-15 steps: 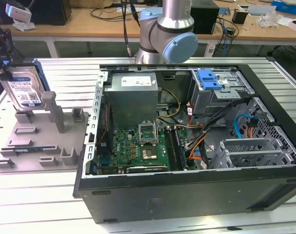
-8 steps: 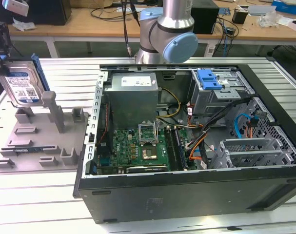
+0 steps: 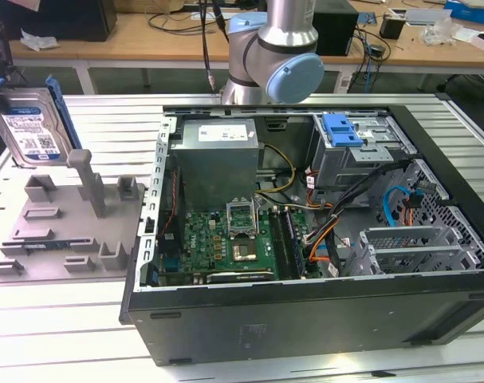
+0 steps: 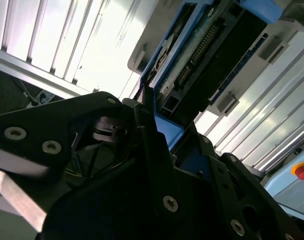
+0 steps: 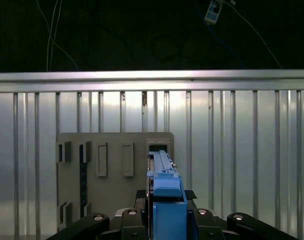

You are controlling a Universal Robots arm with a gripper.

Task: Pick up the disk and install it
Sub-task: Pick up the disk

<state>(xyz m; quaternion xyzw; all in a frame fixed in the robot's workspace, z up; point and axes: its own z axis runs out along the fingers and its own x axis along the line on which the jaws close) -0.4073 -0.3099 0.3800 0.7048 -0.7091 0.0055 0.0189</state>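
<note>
In the exterior view, you see the disk (image 3: 28, 126) standing upright on its edge at the exterior view's left, over the far corner of the grey holder (image 3: 66, 227). Its printed label faces the camera and its blue carrier runs along one side. Whether it touches the holder you cannot tell from here. The holder lies on the slatted metal counter (image 3: 82, 335), just beside the open computer case (image 3: 305, 319). Inside the case, the blue latch piece (image 3: 341, 129) sits on top of the drive cage (image 3: 361, 159), well apart from the disk. The arm (image 3: 273, 56) rises behind the case.

In the second wrist view, the tool (image 4: 164, 132) has its black fingers (image 4: 152, 140) closed onto the blue carrier at one end of the disk (image 4: 207, 65). The drive's circuit-board side faces this camera, with the counter's bright slats behind it.

In the first wrist view, you look along the disk (image 5: 164, 180) edge-on. Its blue carrier is clamped between the two sides of the tool (image 5: 166, 196), and the disk hangs over a corner slot of the holder (image 5: 111, 170), which lies flat on the slats.
</note>
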